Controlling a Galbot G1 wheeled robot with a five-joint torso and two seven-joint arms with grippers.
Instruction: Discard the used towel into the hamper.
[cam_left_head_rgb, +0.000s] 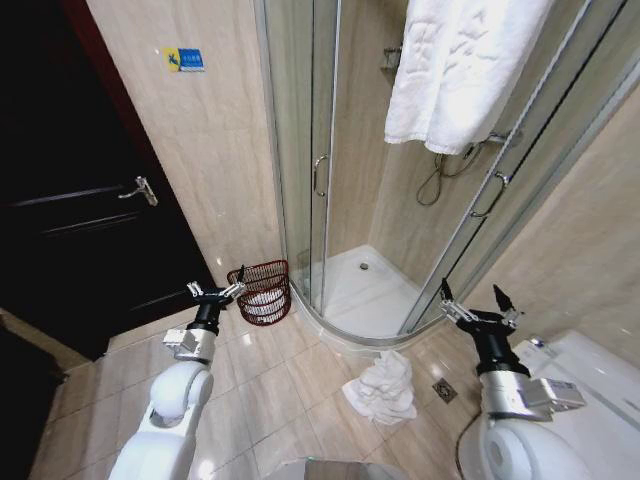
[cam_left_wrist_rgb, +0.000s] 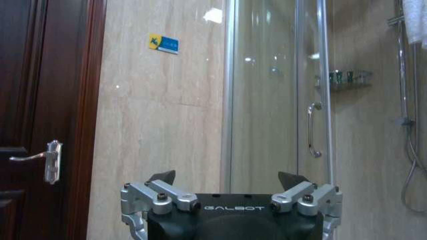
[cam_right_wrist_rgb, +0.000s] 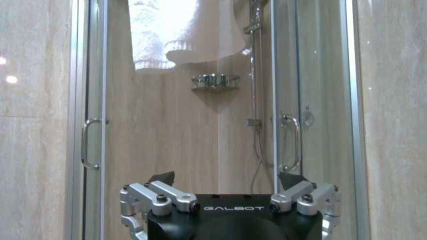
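Observation:
A crumpled white used towel (cam_left_head_rgb: 382, 390) lies on the tiled floor just outside the shower's curved glass. The hamper (cam_left_head_rgb: 264, 290), a small dark red wire basket, stands on the floor against the wall left of the shower door. My left gripper (cam_left_head_rgb: 216, 291) is open and empty, raised just left of the hamper's rim. On the right, my right gripper (cam_left_head_rgb: 478, 303) is open and empty too, above and to the right of the towel. In the wrist views, the left gripper (cam_left_wrist_rgb: 227, 177) faces the wall and shower door, and the right gripper (cam_right_wrist_rgb: 227, 177) faces the shower glass.
A second white towel (cam_left_head_rgb: 458, 65) hangs over the top of the shower enclosure (cam_left_head_rgb: 330, 180). A dark wooden door (cam_left_head_rgb: 90, 220) with a lever handle stands at left. A floor drain (cam_left_head_rgb: 444, 391) sits beside the floor towel, and a white toilet (cam_left_head_rgb: 590, 370) is at the lower right.

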